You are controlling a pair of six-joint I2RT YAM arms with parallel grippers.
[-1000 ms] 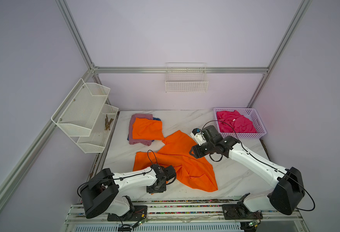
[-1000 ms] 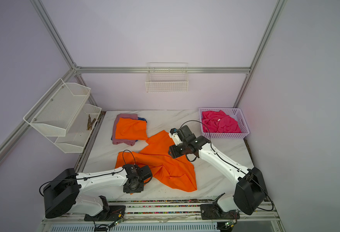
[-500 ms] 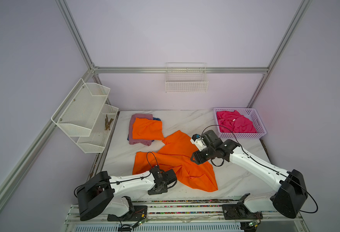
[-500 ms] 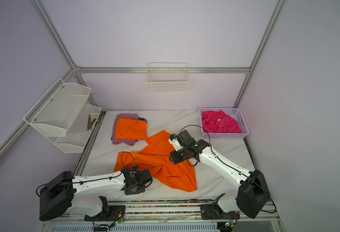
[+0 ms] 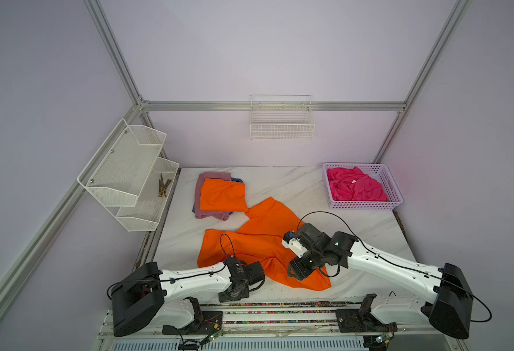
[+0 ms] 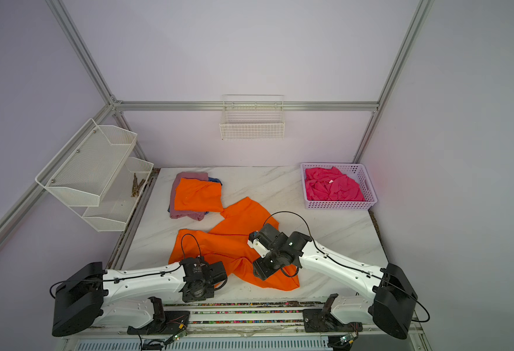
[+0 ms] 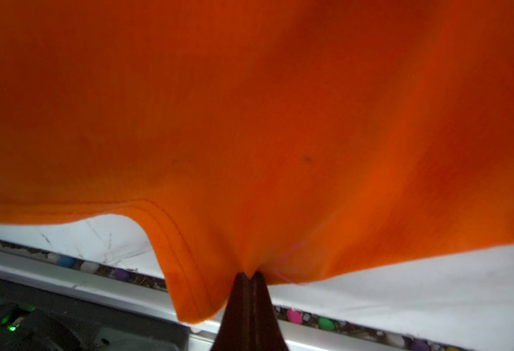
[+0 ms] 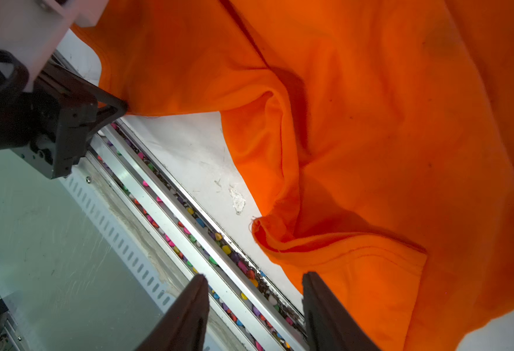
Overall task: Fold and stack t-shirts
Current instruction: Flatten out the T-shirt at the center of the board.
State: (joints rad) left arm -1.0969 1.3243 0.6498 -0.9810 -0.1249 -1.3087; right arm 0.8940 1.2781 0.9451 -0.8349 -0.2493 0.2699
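The left hand [image 7: 248, 275] pinches the orange t-shirt [image 7: 249, 121] hem.

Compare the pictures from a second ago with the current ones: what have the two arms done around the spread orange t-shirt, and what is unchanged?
The left gripper closed on the near hem of the spread orange t-shirt. The right gripper, open, moved toward the near edge of the table, over the shirt's near edge. The folded stack and the hot pink shirt in the basket stayed put.
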